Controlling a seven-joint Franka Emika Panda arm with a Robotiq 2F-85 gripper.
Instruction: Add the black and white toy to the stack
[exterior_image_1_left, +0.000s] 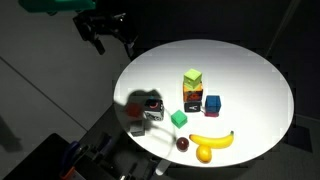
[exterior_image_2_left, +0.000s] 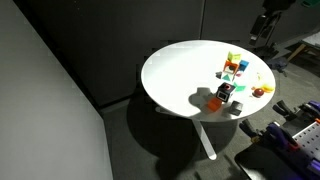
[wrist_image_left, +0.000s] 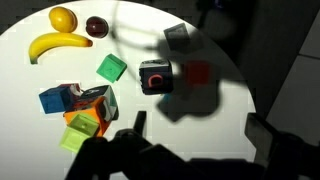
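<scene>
My gripper (exterior_image_1_left: 113, 41) hangs wide open, holding nothing, above the counter (exterior_image_1_left: 240, 70). The toy (wrist_image_left: 155, 76) sits apart from the stack (wrist_image_left: 88, 112).

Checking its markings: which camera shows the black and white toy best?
The wrist view: the toy is close, its red ring clear. In both exterior views the toy is tiny and dark, markings less clear.

— What's the gripper (exterior_image_1_left: 113, 44) like?
— Black and blocky, with two stubby fingers (wrist_image_left: 140, 122).
— Any colour on it?
— A teal piece (exterior_image_1_left: 50, 5) just above. In the wrist view it's only a dark silhouette.
</scene>
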